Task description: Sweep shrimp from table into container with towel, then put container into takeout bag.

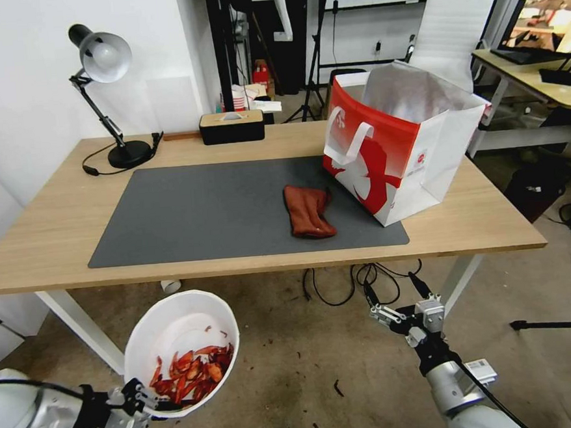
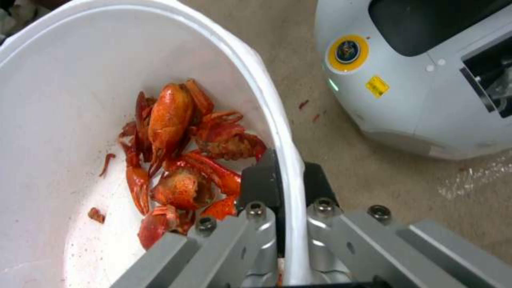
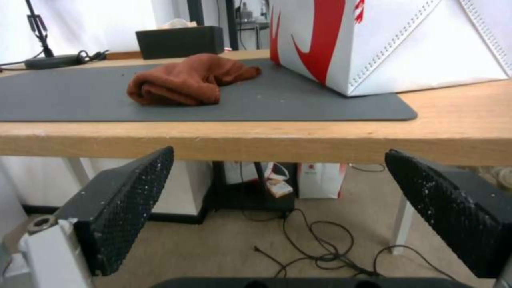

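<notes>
**Left gripper holds loaded bowl below table edge; right gripper idle, spread**

Left gripper [image 1: 144, 400] sits low on the robot's left, out in front of the table [image 1: 51, 224] and below its front edge, over the floor. Its fingers [image 2: 261, 182] are pinched on the rim of the container [image 1: 169, 326], one inside the wall and one outside. The white bowl is tilted, mouth facing up and toward the head camera. The shrimp [image 1: 192, 374] lie heaped in its lower part, against the wall next to the gripper; a few small red scraps cling to the bare white inside. Red flecks also lie scattered on the floor [image 1: 296, 370] between the two arms.

On the tabletop: a black desk lamp [image 1: 103, 70] at the far left corner, a black tissue box [image 1: 232, 126] at the back edge, a dark grey mat [image 1: 220, 212] across the middle. The towel [image 1: 308, 211] lies rumpled on the right part of the mat, just beside the takeout bag [image 1: 398, 154]. The bag stands upright and open, foil lining showing, partly on the mat's right end.

Right gripper [image 1: 404, 320] hangs on the robot's right, also below the table's front edge, pads [image 3: 128, 208] spread wide apart, holding nothing.
</notes>
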Robot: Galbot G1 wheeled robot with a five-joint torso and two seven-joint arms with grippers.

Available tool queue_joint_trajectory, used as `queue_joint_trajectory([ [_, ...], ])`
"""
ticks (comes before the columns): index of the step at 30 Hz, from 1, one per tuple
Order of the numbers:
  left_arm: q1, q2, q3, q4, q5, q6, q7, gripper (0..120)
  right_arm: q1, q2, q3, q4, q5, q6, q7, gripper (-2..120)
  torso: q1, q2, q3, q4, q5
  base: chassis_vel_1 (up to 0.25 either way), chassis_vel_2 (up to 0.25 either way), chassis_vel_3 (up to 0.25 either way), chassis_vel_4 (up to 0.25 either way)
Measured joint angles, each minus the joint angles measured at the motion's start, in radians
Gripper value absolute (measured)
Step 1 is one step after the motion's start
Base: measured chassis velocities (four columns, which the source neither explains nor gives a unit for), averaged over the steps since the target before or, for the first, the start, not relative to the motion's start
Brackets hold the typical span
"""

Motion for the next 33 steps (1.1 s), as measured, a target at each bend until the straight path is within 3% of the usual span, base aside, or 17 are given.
queue_joint_trajectory([
  [2, 0.053, 0.012, -0.07, -0.034, -0.033, 0.002, 0.008, 0, -0.002, 0.002, -0.004, 0.0, 0.006, -0.005, 0.003, 100, 0.0, 0.0, 0.0, -0.0001, 0.0001, 0.0, 0.0, 0.0, 0.0],
  [3, 0.053, 0.012, -0.07, -0.034, -0.033, 0.002, 0.008, 0, -0.002, 0.002, -0.004, 0.0, 0.006, -0.005, 0.003, 100, 0.0, 0.0, 0.0, -0.0001, 0.0001, 0.0, 0.0, 0.0, 0.0],
  [7, 0.133, 0.041, -0.219, -0.096, -0.115, 0.015, 0.021, 0, -0.011, 0.006, -0.005, -0.01, -0.001, -0.002, 0.006, 100, 0.0, 0.0, 0.0, 0.0, 0.0001, 0.0, 0.0, 0.0, 0.0],
  [8, 0.133, 0.041, -0.219, -0.096, -0.115, 0.015, 0.021, 0, -0.011, 0.006, -0.005, -0.01, -0.001, -0.002, 0.006, 100, 0.0, 0.0, 0.0, 0.0, 0.0001, 0.0, 0.0, 0.0, 0.0],
  [10, 0.148, 0.07, -0.288, -0.121, -0.18, 0.029, 0.03, 0, -0.016, 0.006, -0.004, -0.019, -0.027, 0.014, 0.003, 100, 0.0, 0.0, 0.0, 0.0001, 0.0, 0.0, 0.0, 0.0, 0.0],
  [11, 0.148, 0.07, -0.288, -0.121, -0.18, 0.029, 0.03, 0, -0.016, 0.006, -0.004, -0.019, -0.027, 0.014, 0.003, 100, 0.0, 0.0, 0.0, 0.0001, 0.0, 0.0, 0.0, 0.0, 0.0],
  [14, 0.137, 0.134, -0.349, -0.142, -0.262, 0.06, 0.035, 0, -0.019, 0.011, 0.0, -0.021, -0.044, 0.023, 0.0, 100, 0.0, 0.0, 0.0, -0.0001, 0.0001, 0.0, 0.0, 0.0, 0.0],
  [17, 0.086, 0.189, -0.35, -0.145, -0.292, 0.085, 0.037, 0, -0.021, 0.014, 0.0, -0.021, -0.049, 0.024, -0.001, 100, 0.0, 0.0, 0.0, 0.0, 0.0001, 0.0, 0.0, 0.0, 0.0],
  [19, -0.01, 0.246, -0.292, -0.131, -0.321, 0.112, 0.036, 0, -0.025, 0.017, 0.0, -0.019, -0.055, 0.024, -0.001, 100, 0.0, 0.0, 0.0, -0.0001, -0.0001, 0.0, 0.0, 0.0, 0.0],
  [20, -0.01, 0.246, -0.292, -0.131, -0.321, 0.112, 0.036, 0, -0.025, 0.017, 0.0, -0.019, -0.055, 0.024, -0.001, 100, 0.0, 0.0, 0.0, -0.0001, -0.0001, 0.0, 0.0, 0.0, 0.0],
  [23, -0.239, 0.353, -0.117, -0.08, -0.383, 0.164, 0.021, 0, -0.035, 0.019, 0.008, -0.012, -0.067, 0.023, -0.002, 100, 0.0, 0.0, 0.0, -0.0004, -0.0007, 0.0, 0.0, 0.0, 0.0],
  [24, -0.239, 0.353, -0.117, -0.08, -0.383, 0.164, 0.021, 0, -0.035, 0.019, 0.008, -0.012, -0.067, 0.023, -0.002, 100, 0.0, 0.0, 0.0, -0.0004, -0.0007, 0.0, 0.0, 0.0, 0.0],
  [26, -0.333, 0.412, -0.057, -0.055, -0.425, 0.19, -0.003, 0, -0.04, 0.02, 0.01, -0.009, -0.073, 0.022, -0.003, 100, 0.0, 0.0, 0.0, -0.0006, -0.0001, 0.0, 0.0, 0.0, 0.0],
  [27, -0.446, 0.46, 0.031, -0.029, -0.488, 0.216, -0.027, 0, -0.043, 0.022, 0.012, -0.008, -0.079, 0.022, -0.005, 100, 0.0, 0.0, 0.0, -0.0005, 0.0009, 0.0, 0.0, 0.0, 0.0],
  [29, -0.455, 0.463, 0.038, -0.027, -0.492, 0.218, -0.028, 0, -0.044, 0.023, 0.012, -0.008, -0.08, 0.022, -0.005, 100, 0.0, 0.0, 0.0, -0.0006, 0.001, 0.0, 0.0, 0.0, 0.0],
  [31, -0.678, 0.499, 0.25, 0.012, -0.574, 0.246, -0.052, 0, -0.048, 0.031, 0.014, -0.008, -0.091, 0.021, -0.007, 100, 0.0, 0.0, 0.0, -0.0002, 0.0003, 0.0, 0.0, 0.0, 0.0],
  [33, -0.967, 0.492, 0.538, 0.064, -0.598, 0.254, -0.052, 0, -0.054, 0.047, 0.014, -0.008, -0.103, 0.021, -0.011, 100, 0.0, 0.0, 0.0, 0.0003, 0.0003, 0.0, 0.0, 0.0, 0.0],
])
